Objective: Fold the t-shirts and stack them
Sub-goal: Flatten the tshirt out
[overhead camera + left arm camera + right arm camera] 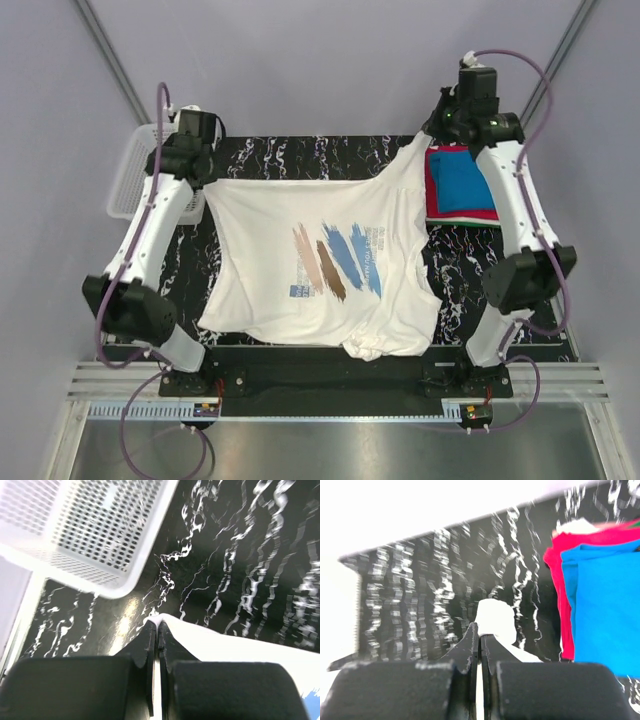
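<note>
Two corners of the white printed t-shirt are pinched: left pincer at upper left, right pincer upper right.

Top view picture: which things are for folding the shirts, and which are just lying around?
For the job:
large white cloth t-shirt with blue and brown brush-stroke print
folded blue cloth t-shirt lying on a folded red cloth t-shirt
left tool and right tool, each pinching the white shirt's edge

Just lying about:
white plastic mesh basket
black marbled table top
</note>
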You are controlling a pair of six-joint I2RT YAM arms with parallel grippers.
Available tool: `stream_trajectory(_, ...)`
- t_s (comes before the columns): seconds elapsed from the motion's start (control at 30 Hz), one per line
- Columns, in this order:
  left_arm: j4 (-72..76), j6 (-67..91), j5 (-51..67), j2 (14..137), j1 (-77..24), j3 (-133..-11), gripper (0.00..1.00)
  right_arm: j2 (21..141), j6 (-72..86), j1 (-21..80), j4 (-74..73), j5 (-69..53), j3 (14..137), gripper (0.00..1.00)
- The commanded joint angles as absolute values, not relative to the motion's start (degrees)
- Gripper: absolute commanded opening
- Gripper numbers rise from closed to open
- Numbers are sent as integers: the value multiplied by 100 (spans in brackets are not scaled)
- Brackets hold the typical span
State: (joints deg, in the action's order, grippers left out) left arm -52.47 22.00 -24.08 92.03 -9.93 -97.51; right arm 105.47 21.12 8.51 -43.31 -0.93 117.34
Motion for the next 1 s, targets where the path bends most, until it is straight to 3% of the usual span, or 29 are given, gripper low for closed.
stream_trajectory(0.0, -5159, 2197, -2619, 8044, -967, -9265, 0, 9039, 2030, 835, -4455, -176, 11479, 0)
stream_trajectory(0.3, -6133, 2241, -2821, 6268, -976, -9245, 0, 7219, 2302, 861, -5317, -615, 11549, 0)
stream_trajectory(0.7, -7285, 3173, -2636, 4573, -1072, -9659, 0, 5757, 2699, 861, -6196, -730, 12208, 0)
stream_trajectory(0.97, -8419, 3084, -3471, 4342, -1230, -11309, 0, 5283, 2891, 861, -6574, -396, 12480, 0)
